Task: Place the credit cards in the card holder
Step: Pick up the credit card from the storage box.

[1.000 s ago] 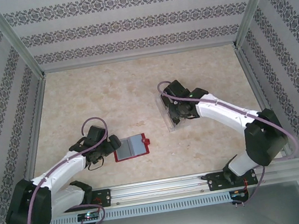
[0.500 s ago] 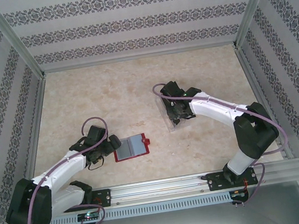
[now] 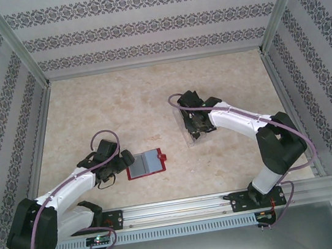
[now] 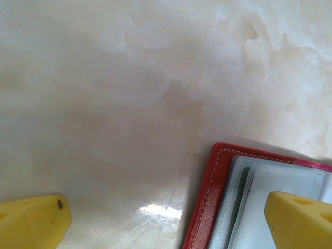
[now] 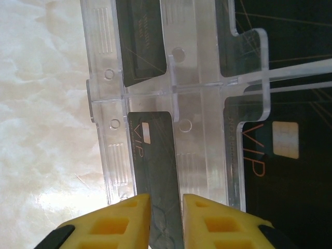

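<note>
Yellow-fingered, the right gripper (image 5: pixel 166 207) is closing on one black credit card (image 5: pixel 155 155) lying in the clear slotted tray (image 5: pixel 199 98), seemingly to slide it out; more cards (image 5: pixel 139 41) sit in that tray. Left of the tray the red card holder (image 3: pixel 147 163) lies open, the left gripper (image 4: pixel 166 223) spread wide over its edge, probably to steady it.

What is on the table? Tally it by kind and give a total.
Black cards: 4 in sight, one between the right hand's closing fingers
Red wallet: 1
Clear tray: 1
Total: 6
</note>
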Controlling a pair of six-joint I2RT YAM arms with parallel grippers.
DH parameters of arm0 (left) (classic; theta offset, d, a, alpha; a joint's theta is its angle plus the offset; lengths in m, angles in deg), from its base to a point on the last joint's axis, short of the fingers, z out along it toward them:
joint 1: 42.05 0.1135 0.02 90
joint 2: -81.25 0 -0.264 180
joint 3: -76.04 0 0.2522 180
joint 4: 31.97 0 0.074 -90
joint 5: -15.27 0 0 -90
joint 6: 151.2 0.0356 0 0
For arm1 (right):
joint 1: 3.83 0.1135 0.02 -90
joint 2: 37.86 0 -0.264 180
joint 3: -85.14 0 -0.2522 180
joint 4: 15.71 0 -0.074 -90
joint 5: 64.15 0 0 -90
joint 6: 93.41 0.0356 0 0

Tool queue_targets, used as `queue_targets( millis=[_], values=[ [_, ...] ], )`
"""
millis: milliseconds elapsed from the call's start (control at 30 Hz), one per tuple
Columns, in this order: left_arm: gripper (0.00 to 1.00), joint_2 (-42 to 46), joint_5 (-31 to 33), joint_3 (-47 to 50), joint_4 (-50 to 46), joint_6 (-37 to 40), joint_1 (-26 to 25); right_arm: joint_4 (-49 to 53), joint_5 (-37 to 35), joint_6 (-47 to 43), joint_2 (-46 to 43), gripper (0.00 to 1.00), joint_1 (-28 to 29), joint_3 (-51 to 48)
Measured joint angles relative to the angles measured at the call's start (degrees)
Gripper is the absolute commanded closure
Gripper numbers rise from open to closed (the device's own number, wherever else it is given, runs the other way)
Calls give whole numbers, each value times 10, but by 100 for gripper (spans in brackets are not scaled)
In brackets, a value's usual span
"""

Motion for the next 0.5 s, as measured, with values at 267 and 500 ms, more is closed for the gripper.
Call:
queue_targets(
  millis=[267,500],
  values=[
    [0,0,0,0,0,0,0,0,4,-1,4,86,0,4],
    [0,0,0,0,0,0,0,-1,18,-2,4,97,-11,13]
  ],
)
